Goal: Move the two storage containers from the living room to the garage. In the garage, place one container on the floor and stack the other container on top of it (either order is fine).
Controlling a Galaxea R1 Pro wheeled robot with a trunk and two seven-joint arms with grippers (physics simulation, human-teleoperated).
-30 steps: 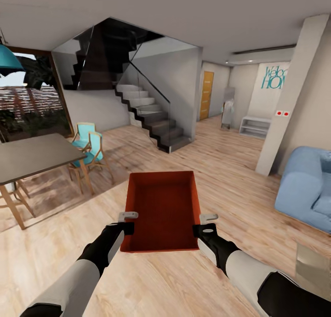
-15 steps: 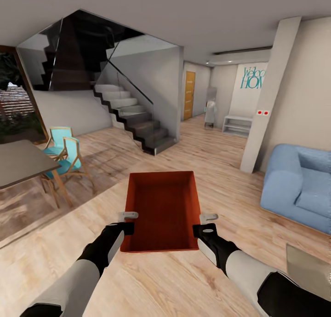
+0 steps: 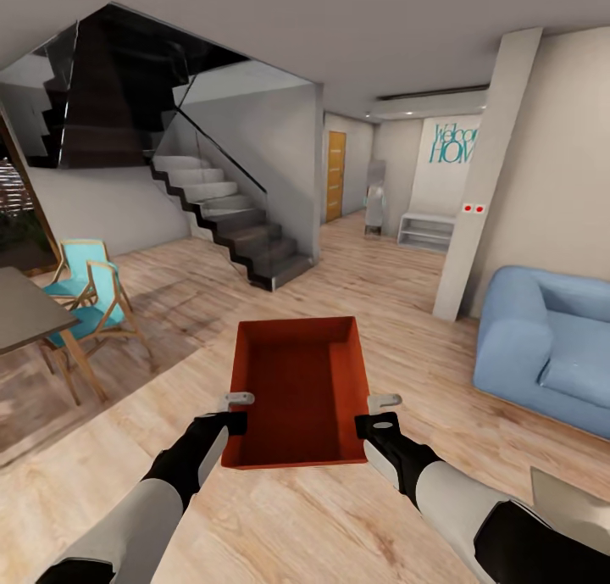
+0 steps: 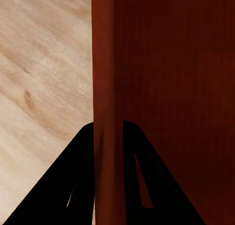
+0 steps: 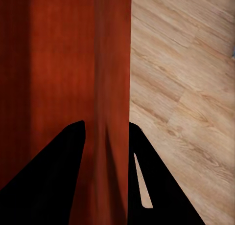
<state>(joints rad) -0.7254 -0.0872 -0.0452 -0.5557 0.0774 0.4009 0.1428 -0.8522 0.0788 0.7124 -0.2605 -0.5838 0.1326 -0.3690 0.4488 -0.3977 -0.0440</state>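
I carry one orange-red storage container (image 3: 296,389) level in front of me, above the light wood-plank floor of the living room. My left gripper (image 3: 238,398) is shut on its left wall, and my right gripper (image 3: 383,401) is shut on its right wall. The left wrist view looks along that wall (image 4: 105,88), pinched between the two dark fingers (image 4: 142,181). In the right wrist view the other wall (image 5: 112,88) runs between the fingers (image 5: 54,181) in the same way. The bin is empty inside.
A blue sofa (image 3: 546,351) stands at the right, beside a pale pillar (image 3: 483,177). A dark staircase (image 3: 237,228) with glass rail rises ahead left. Teal chairs (image 3: 85,300) and a grey table (image 3: 21,313) sit at the left. A hallway with a wooden door (image 3: 335,175) opens ahead.
The whole view has swung to the right: table, chairs and staircase slid left, and more of the sofa shows. Both grippers and the container keep the same hold.
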